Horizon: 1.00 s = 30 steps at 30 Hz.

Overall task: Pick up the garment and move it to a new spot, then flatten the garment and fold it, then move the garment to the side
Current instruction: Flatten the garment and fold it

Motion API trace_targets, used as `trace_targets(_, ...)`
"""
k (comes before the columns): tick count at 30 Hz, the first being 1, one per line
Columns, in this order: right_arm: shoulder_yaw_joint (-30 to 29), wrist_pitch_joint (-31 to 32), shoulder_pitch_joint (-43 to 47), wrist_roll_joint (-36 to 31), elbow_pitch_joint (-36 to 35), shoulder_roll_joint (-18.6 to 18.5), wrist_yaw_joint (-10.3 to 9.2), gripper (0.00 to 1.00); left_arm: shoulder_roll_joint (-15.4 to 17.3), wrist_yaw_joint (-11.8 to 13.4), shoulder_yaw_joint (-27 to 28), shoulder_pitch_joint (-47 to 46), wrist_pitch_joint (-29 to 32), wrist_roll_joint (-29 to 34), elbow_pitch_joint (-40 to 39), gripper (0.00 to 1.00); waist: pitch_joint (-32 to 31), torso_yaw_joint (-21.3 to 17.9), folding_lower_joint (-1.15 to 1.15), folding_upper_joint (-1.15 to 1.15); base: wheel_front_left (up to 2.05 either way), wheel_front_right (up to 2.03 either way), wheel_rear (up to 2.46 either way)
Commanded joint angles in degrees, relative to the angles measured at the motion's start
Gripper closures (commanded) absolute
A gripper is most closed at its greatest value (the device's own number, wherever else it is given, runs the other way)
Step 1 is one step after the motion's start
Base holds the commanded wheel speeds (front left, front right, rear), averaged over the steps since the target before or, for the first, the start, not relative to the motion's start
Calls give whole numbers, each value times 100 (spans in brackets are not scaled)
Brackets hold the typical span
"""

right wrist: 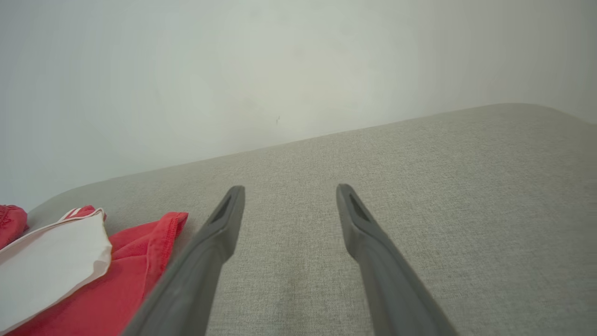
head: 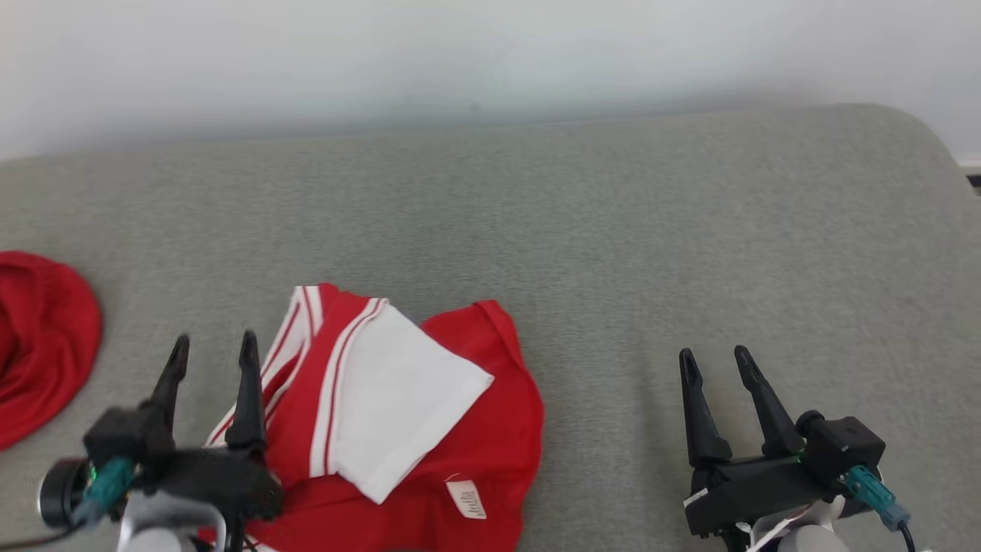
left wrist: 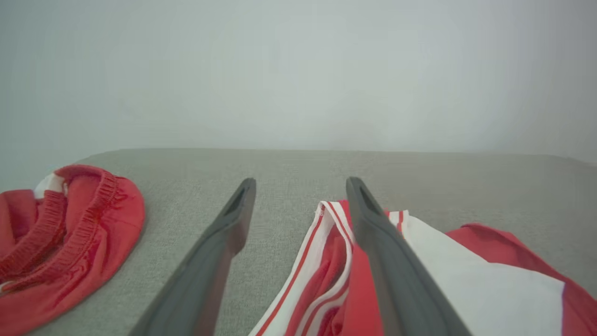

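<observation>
The garment (head: 398, 414) is red with white panels and white stripes. It lies folded and crumpled on the grey cushioned surface (head: 582, 230), near the front, left of centre. A white label shows at its lower edge. My left gripper (head: 213, 346) is open at the garment's left edge, with nothing between its fingers. In the left wrist view the garment (left wrist: 466, 280) lies under and to the right of the right finger (left wrist: 373, 224). My right gripper (head: 716, 362) stands open over bare fabric to the right, apart from the garment (right wrist: 70, 266).
A second red garment (head: 38, 337) with an elastic waistband (left wrist: 65, 210) lies bunched at the far left edge of the surface. A pale wall (head: 490, 61) rises behind. The surface curves down at its far right corner.
</observation>
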Motion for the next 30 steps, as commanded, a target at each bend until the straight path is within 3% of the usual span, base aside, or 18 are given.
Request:
trace_targets(1, 13, -16, -17, 61, 7, -2, 20, 0, 52, -46, -45, -176, 116, 57, 51, 0, 128, -258, 0, 0, 0, 0, 0)
trace_targets(9, -31, -16, -46, 104, 5, -4, 20, 0, -110, -267, -383, -629, 468, 26, 541, 0, 247, -726, 0, 0, 0, 0, 0)
trace_targets(17, -40, -16, -36, 62, 2, -1, 20, 0, -67, -181, -720, -609, 641, 319, 1094, 0, 197, -778, 0, 0, 0, 0, 0)
trace_targets(18, -32, -16, -43, 53, -3, -1, 20, 0, -61, -180, -743, -626, 655, 336, 1147, 58, 190, -772, 0, 0, 0, 0, 0)
trace_targets(19, -23, -16, -48, 47, -12, -2, 20, 0, -69, -196, -755, -658, 634, 332, 1180, 86, 182, -765, 0, 0, 0, 0, 0)
trace_targets(20, -15, -16, -51, 43, -17, -3, 20, 0, -51, -213, -785, -705, 623, 371, 1212, 100, 177, -759, 0, 0, 0, 0, 0)
trace_targets(26, -73, -16, -15, 20, -20, -2, 20, 0, -155, -476, -883, -1185, 650, 295, 992, 100, 149, -654, 0, 0, 0, 0, 0)
trace_targets(30, -48, -16, -38, 51, -14, -3, 20, 0, -35, -759, -1035, -1768, 981, 379, 851, 100, 157, -614, 0, 0, 0, 0, 0)
